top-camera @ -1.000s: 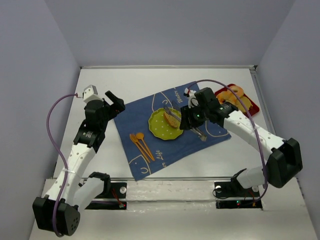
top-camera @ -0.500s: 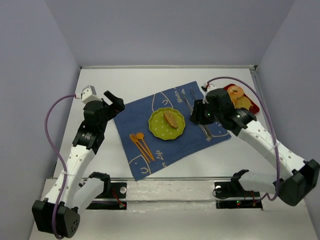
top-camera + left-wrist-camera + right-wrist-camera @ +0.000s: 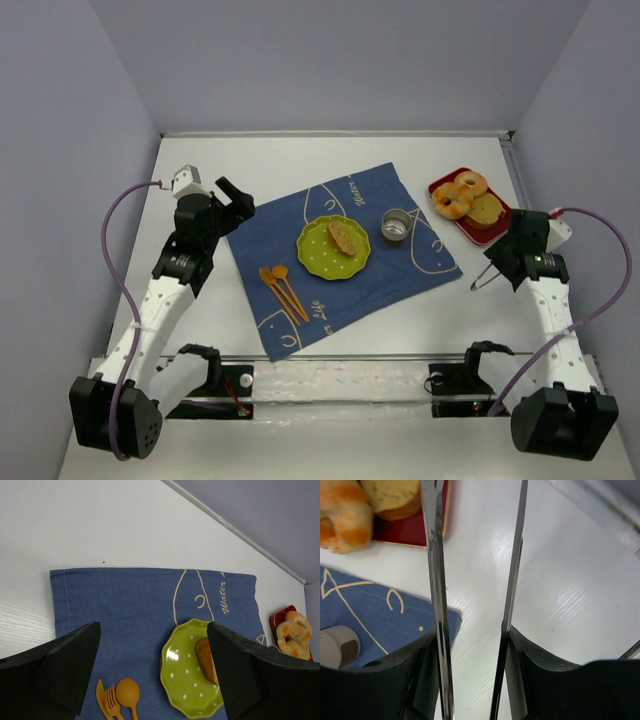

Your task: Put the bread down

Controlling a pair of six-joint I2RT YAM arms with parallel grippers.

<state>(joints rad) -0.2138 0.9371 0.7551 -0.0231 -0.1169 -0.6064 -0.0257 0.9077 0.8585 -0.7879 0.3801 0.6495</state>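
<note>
The bread [image 3: 343,237], a small golden-brown oval, lies on the green dotted plate [image 3: 318,258] in the middle of the blue cloth [image 3: 300,215]. It also shows in the left wrist view [image 3: 206,655], half hidden by a finger, on the plate [image 3: 187,680]. My right gripper [image 3: 512,265] is over bare table right of the cloth, far from the plate. It is shut on metal tongs [image 3: 483,280], whose two arms [image 3: 434,555] stand apart and hold nothing. My left gripper [image 3: 235,200] is open and empty above the cloth's left corner.
A red tray [image 3: 497,231] at the back right holds doughnuts [image 3: 458,192] and a round bun [image 3: 487,208]. A small metal cup [image 3: 397,226] stands on the cloth right of the plate. Orange cutlery [image 3: 282,290] lies left of the plate.
My right arm has pulled back from the plate to the right side of the table with the tongs. The bread stays on the plate. The cup has come into view.
</note>
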